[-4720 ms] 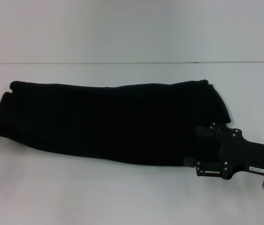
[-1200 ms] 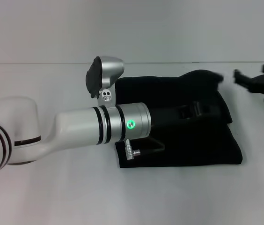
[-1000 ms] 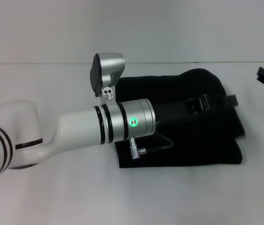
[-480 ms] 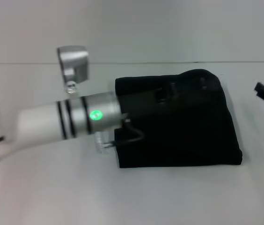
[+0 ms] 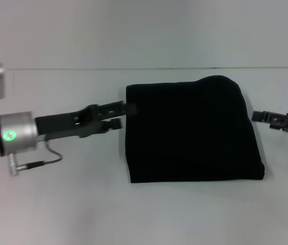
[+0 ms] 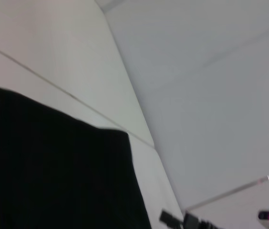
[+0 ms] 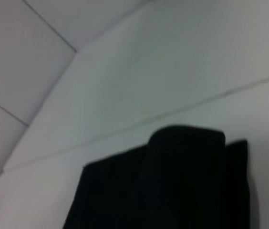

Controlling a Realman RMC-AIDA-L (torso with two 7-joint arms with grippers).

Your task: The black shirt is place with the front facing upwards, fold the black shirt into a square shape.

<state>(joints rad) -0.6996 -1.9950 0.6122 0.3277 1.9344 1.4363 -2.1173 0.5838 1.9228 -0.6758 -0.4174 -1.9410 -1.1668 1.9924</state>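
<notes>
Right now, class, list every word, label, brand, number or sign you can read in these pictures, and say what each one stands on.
There is none to read.
The black shirt lies folded with only plain black cloth showing: no print, no label.
The left pincer, at the shirt's left edge, bears no legible marking.
The right pincer, just off the shirt's right edge, bears none either.
The white table carries no text.

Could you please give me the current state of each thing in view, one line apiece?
black shirt: folded into a roughly square slab, lying flat on the table, no print showing.
left hand: at the shirt's left edge, fingers parted, holding nothing.
right hand: just off the shirt's right edge, gripping nothing.
table: white, bearing the shirt.
</notes>
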